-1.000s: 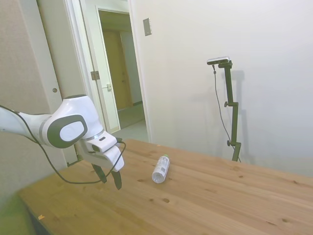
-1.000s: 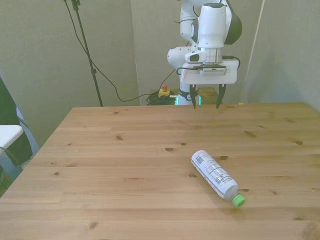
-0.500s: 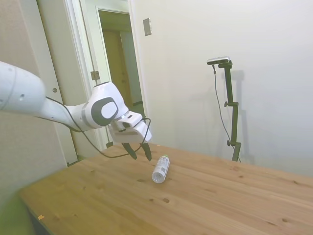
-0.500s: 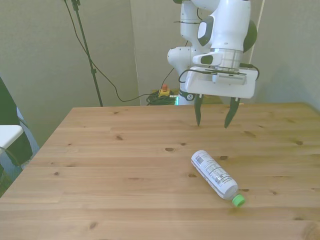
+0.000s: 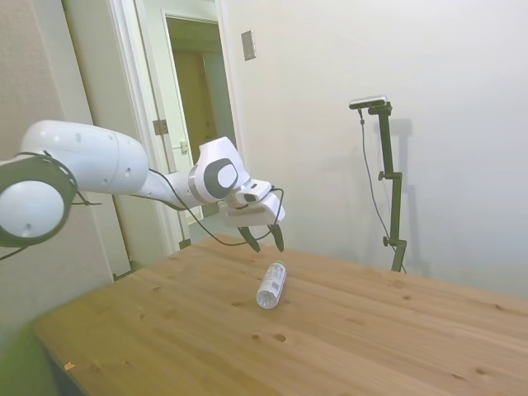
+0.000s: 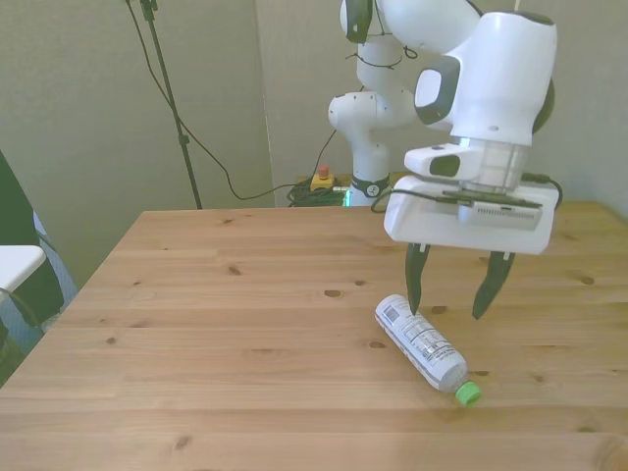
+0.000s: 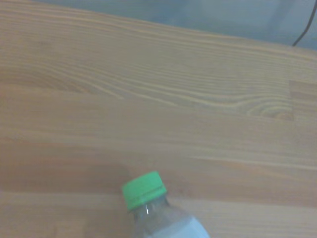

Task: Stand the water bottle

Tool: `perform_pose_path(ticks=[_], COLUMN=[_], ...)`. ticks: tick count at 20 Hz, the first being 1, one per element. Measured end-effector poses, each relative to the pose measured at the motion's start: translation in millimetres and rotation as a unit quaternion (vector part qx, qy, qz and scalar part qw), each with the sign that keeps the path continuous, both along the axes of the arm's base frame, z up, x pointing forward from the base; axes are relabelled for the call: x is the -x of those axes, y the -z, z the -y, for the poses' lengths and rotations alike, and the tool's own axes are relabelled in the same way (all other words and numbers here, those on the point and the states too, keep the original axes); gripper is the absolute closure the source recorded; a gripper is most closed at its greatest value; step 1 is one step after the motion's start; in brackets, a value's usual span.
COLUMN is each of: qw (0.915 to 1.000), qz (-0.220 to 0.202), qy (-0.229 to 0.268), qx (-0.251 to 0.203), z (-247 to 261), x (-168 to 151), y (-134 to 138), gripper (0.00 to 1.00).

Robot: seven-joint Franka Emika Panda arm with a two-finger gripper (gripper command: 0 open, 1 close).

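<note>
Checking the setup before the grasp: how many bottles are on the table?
1: a small clear plastic bottle with a green screw cap lies on its side on the wooden table, below the open gripper.

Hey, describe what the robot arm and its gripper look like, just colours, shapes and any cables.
The arm is glossy white with rounded, bulbous joints and dark grey round caps on the joints. A thin black cable loops along it to the wrist. The gripper has a flat, wide white body with a dark slot on its face, and two slim dark fingers that taper to points.
</note>
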State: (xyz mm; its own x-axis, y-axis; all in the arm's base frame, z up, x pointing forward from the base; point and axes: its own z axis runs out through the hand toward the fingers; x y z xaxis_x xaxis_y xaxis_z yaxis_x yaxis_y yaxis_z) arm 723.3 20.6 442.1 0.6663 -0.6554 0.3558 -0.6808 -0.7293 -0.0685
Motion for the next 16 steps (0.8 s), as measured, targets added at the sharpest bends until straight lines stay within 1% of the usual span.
perform_pose_path(ticks=[4,8,16], qw=[0.9999,0.9998,0.9997], qz=[-0.008,-0.017,-0.022], qy=[0.002,0.006,0.006], qx=[0.008,0.008,0.0], z=[-7,-10,-14], x=[-32,-52,-56], y=[33,59,66], gripper=[0.0,0.0,0.0])
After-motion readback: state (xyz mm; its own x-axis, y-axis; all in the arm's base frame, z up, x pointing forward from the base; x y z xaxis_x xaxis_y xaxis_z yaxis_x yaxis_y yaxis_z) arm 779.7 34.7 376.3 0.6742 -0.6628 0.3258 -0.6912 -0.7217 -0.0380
